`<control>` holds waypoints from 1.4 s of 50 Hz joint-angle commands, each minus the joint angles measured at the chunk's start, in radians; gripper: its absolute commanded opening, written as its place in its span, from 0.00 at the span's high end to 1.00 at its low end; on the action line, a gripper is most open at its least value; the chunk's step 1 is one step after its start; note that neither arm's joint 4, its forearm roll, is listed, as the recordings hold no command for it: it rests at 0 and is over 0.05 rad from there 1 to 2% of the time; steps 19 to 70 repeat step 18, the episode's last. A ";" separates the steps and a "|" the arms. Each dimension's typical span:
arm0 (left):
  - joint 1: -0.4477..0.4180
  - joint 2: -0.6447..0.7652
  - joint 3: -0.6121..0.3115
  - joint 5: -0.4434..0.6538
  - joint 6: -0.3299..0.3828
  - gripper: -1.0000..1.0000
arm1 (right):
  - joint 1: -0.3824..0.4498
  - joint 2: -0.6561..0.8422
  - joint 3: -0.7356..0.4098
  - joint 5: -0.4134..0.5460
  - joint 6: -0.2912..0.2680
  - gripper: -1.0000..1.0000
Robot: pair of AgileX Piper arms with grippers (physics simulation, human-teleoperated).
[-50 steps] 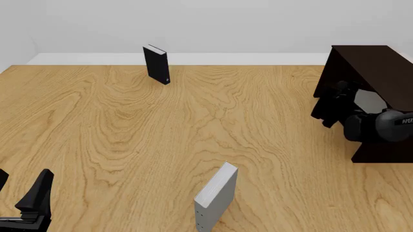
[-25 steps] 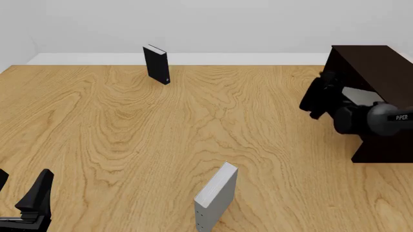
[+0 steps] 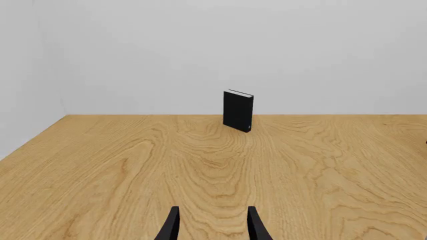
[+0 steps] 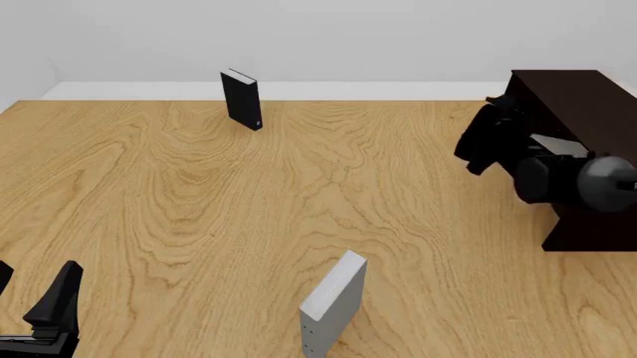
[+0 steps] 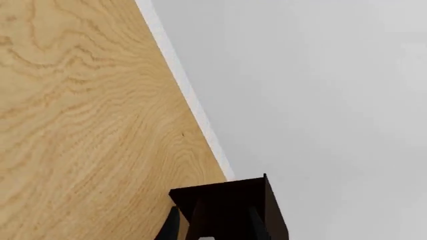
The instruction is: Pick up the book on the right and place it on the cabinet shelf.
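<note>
Left gripper [image 3: 212, 222]: jaws apart, empty, low over the table [image 4: 179, 201], wood grain, matte. Black book [image 4: 242, 99] upright at the far edge. Plain grey book [image 4: 333, 302] upright up front, thin slab with a pale edge. Right gripper [image 4: 481, 142]: jaws apart, nothing clamped, just beside the cabinet [image 4: 582, 93], a dark boxy block of near-black wood. The book [image 4: 557, 144] is a plain grey slab showing inside the cabinet's open side, half hidden by the arm. Risk: the wrist sits very close, so any swing could clip the book or the cabinet edge and drag the book off the shelf.

Bright, even light (shadows barely visible), sharp.
</note>
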 commanded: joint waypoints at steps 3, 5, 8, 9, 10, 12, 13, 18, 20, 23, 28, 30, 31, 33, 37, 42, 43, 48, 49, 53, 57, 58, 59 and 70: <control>0.000 0.000 0.000 0.000 0.000 0.00 | 0.038 -0.109 0.034 0.045 0.072 0.00; 0.000 0.000 0.000 0.000 0.000 0.00 | 0.040 -0.122 0.040 0.049 0.081 0.00; 0.000 0.000 0.000 0.000 0.000 0.00 | 0.044 -0.137 0.046 0.059 0.097 0.00; 0.000 0.000 0.000 0.000 0.000 0.00 | 0.048 -0.144 0.051 0.060 0.103 0.00; 0.000 0.000 0.000 0.000 0.000 0.00 | 0.050 -0.146 0.054 0.061 0.105 0.00; 0.000 0.000 0.000 0.000 0.000 0.00 | 0.052 -0.154 0.062 0.062 0.112 0.00; 0.000 0.000 0.000 0.000 0.000 0.00 | 0.056 -0.158 0.064 0.068 0.119 0.00; 0.000 0.000 0.000 0.000 0.000 0.00 | 0.072 -0.182 0.074 0.082 0.137 0.00; 0.000 0.000 0.000 0.000 0.000 0.00 | 0.072 -0.182 0.074 0.082 0.137 0.00; 0.000 0.000 0.000 0.000 0.000 0.00 | 0.072 -0.182 0.074 0.082 0.137 0.00; 0.000 0.000 0.000 0.000 0.000 0.00 | 0.072 -0.182 0.074 0.082 0.137 0.00; 0.000 0.000 0.000 0.000 0.000 0.00 | 0.072 -0.182 0.074 0.082 0.137 0.00; 0.000 0.000 0.000 0.000 0.000 0.00 | 0.072 -0.182 0.074 0.082 0.137 0.00; 0.000 0.000 0.000 0.000 0.000 0.00 | 0.072 -0.182 0.074 0.082 0.137 0.00; 0.000 0.000 0.000 0.000 0.000 0.00 | 0.072 -0.182 0.074 0.082 0.137 0.00; 0.000 0.000 0.000 0.000 0.000 0.00 | 0.072 -0.182 0.074 0.082 0.137 0.00; 0.000 0.000 0.000 0.000 0.000 0.00 | 0.072 -0.182 0.074 0.082 0.137 0.00; 0.000 0.000 0.000 0.000 0.000 0.00 | 0.072 -0.182 0.074 0.082 0.137 0.00; 0.000 0.000 0.000 0.000 0.000 0.00 | 0.072 -0.182 0.074 0.082 0.137 0.00; 0.000 0.000 0.000 0.000 0.000 0.00 | 0.072 -0.182 0.074 0.082 0.137 0.00; 0.000 0.000 0.000 0.000 0.000 0.00 | 0.072 -0.182 0.074 0.082 0.137 0.00; 0.000 0.000 0.000 0.000 0.000 0.00 | 0.072 -0.182 0.074 0.082 0.137 0.00; 0.000 0.000 0.000 0.000 0.000 0.00 | 0.072 -0.182 0.074 0.082 0.137 0.00; 0.000 0.000 0.000 0.000 0.000 0.00 | 0.072 -0.182 0.074 0.082 0.137 0.00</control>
